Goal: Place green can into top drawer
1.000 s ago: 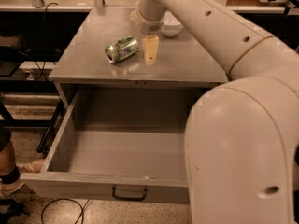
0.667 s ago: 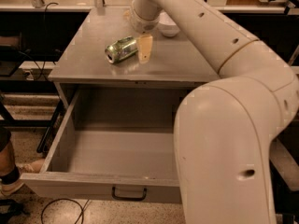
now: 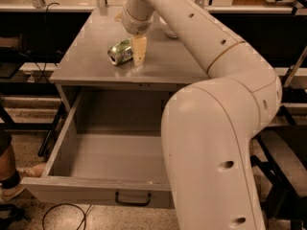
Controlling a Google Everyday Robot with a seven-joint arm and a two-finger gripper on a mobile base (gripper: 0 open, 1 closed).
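Lying sideways on the grey bench (image 3: 163, 68), the dented green-and-silver drink can (image 3: 120, 53) has our pincer (image 3: 135, 55) right against it (not clamped: the jaws are open); the deep grey top drawer (image 3: 91, 191) gapes open below, ready for it.

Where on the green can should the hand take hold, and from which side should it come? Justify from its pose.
Probably the middle of its body, from above. The green can lies on its side on the cabinet top, so its curved flanks are open while its underside rests on the surface. The hand hangs at its right end, behind the open top drawer.
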